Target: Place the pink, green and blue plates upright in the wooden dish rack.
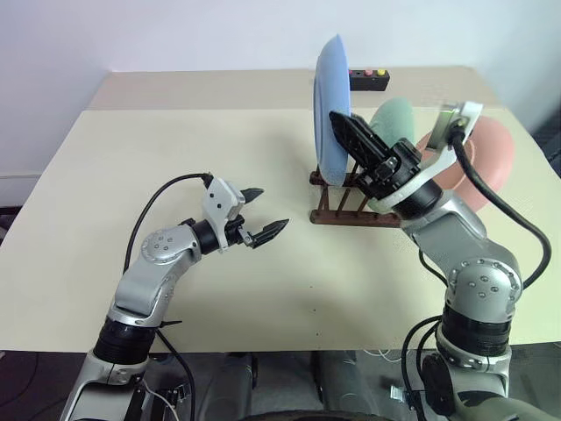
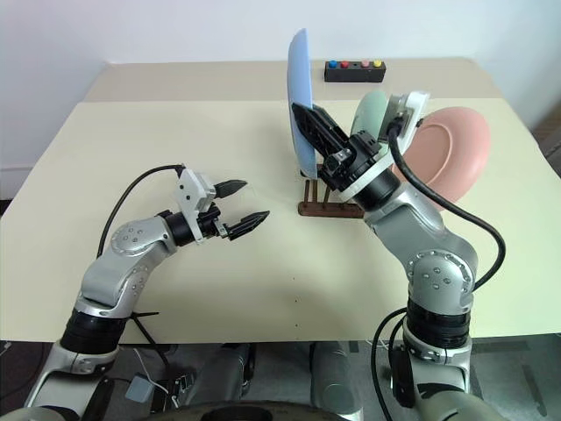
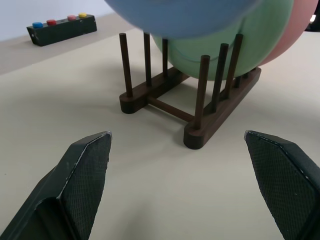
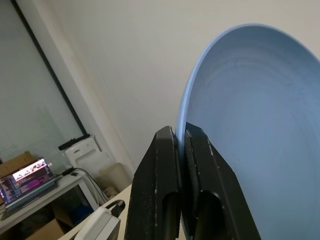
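Three plates on show, all up around the wooden dish rack point(image 1: 351, 206), which sits on the worktop point(image 1: 175, 158) at about 1 o'clock from centre in the head views. Blue plate point(image 1: 331, 110) is upright on edge at the rack's left end, w/ its lower rim still in the air above the pegs; it's not yet seated. Right hand point(image 2: 307, 118) is clamped shut on the blue plate's rim, fingers point(image 4: 200, 185) pinching either side of the edge, clear in the right wrist view. Green plate point(image 1: 396, 118) stands next, just behind the right arm, leaning slightly, lower part hidden by the wrist. Pink plate point(image 2: 447, 149) is furthest right, at about 2 o'clock, tilted back, partly behind the arm's cable. In the left wrist view, green point(image 3: 225, 45) and pink point(image 3: 295, 30) both sit between the pegs, touching or nearly so, blue point(image 3: 175, 10) overhead in front.

Left hand point(image 1: 266, 215) hovers over bare worktop at roughly 9 o'clock from the rack, well apart from it, fingers point(image 3: 80, 170) spread wide, nothing between them, pointing toward the rack. Small black box point(image 2: 354, 70) w/ coloured buttons sits at 12 o'clock beyond the rack, near the far edge.
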Robot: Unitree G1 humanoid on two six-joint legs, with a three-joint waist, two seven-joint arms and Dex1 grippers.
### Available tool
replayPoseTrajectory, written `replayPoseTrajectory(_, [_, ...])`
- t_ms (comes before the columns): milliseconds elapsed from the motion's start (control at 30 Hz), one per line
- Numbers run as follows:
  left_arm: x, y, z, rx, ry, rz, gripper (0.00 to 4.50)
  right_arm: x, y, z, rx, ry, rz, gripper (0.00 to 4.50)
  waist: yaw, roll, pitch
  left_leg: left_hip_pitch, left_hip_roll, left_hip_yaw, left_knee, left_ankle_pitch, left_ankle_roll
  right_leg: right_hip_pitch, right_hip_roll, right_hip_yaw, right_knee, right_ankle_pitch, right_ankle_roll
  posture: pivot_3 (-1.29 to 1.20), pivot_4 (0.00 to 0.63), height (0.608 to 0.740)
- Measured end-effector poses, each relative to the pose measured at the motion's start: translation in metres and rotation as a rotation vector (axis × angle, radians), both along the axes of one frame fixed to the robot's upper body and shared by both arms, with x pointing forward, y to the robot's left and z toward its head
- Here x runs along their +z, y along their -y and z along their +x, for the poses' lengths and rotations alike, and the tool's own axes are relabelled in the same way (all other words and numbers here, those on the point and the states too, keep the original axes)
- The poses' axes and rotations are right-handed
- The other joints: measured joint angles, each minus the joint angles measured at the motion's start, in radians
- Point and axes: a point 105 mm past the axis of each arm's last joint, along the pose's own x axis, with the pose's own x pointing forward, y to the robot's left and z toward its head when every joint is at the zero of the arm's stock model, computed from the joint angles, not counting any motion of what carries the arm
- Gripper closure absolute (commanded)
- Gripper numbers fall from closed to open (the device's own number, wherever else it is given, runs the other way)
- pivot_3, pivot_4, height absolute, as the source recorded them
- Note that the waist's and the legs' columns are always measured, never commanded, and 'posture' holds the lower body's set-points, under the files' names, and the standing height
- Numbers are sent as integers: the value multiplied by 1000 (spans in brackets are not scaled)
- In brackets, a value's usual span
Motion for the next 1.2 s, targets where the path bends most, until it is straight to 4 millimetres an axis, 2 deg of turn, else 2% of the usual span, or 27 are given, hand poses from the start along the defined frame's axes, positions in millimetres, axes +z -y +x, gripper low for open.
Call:
replayPoseTrajectory(867, [-1,0,-2,-7,-3,3,133,-9,14,10,-53,-68,67,4500,0,0,0,0,0,0,0,0,0,0,0,0,0,0,0,0,150,740])
replayPoseTrajectory(1200, [-1,-1,-1,-2,1,8,133,-24,19,19,-81,-155,98,4500,0,0,0,0,0,0,0,0,0,0,0,0,0,0,0,0,150,740])
